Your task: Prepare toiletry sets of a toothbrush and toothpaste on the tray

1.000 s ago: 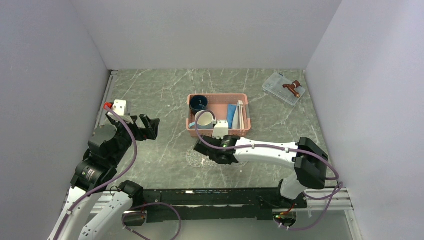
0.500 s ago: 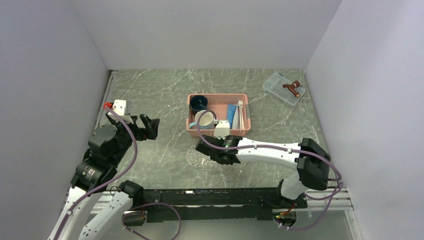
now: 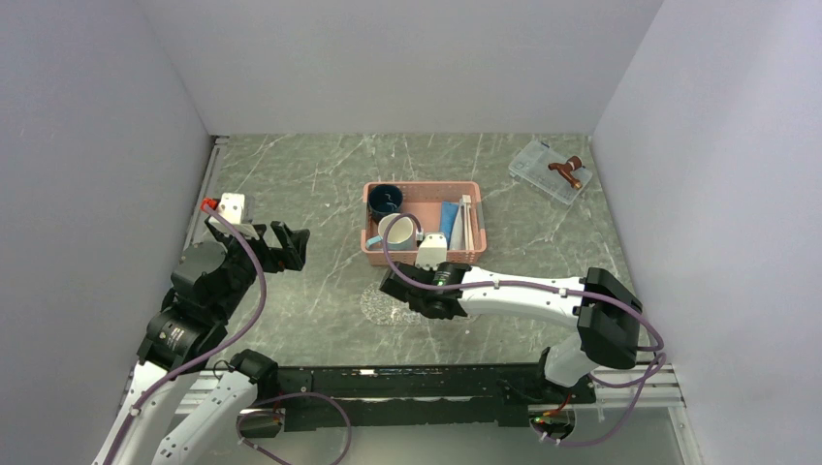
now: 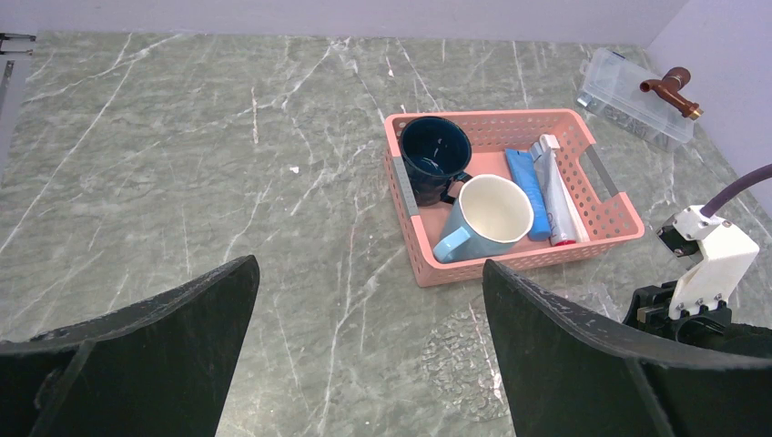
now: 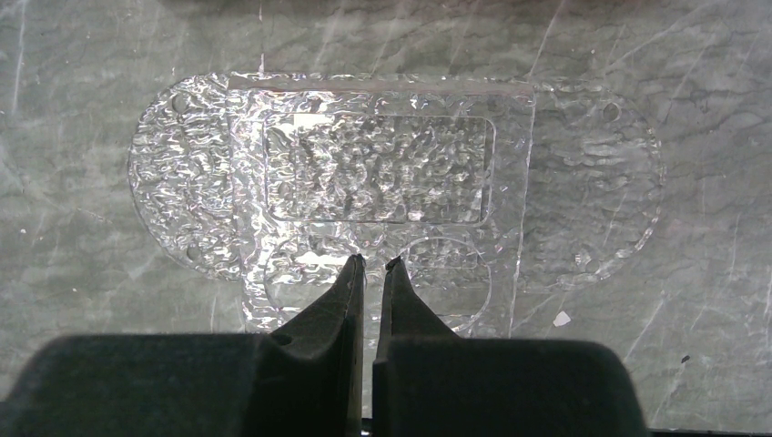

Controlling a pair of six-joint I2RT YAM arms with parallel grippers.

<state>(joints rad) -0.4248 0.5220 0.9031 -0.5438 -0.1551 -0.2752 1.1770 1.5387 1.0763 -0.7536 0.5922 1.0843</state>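
The clear textured tray (image 3: 376, 306) lies on the table just in front of the pink basket (image 3: 424, 256). My right gripper (image 3: 390, 287) hangs over it, shut; in the right wrist view the tips (image 5: 373, 263) sit above the tray's (image 5: 364, 164) near part with nothing seen between them. A blue toothpaste tube (image 3: 449, 221) and whitish toothbrushes (image 3: 466, 223) lie side by side in the basket's right half, also seen as toothpaste (image 4: 526, 187) and toothbrushes (image 4: 553, 187). My left gripper (image 3: 291, 247) is held open well left of the basket, empty (image 4: 369, 264).
The basket also holds a dark blue mug (image 3: 385, 201) and a pale blue mug (image 3: 395, 231) standing upright. A small clear box (image 3: 543, 172) with a brown object on it sits at the back right. Walls close in the table on three sides.
The right arm has shifted slightly to the right over the tray, its gripper still shut. The left arm and the tray have not moved.
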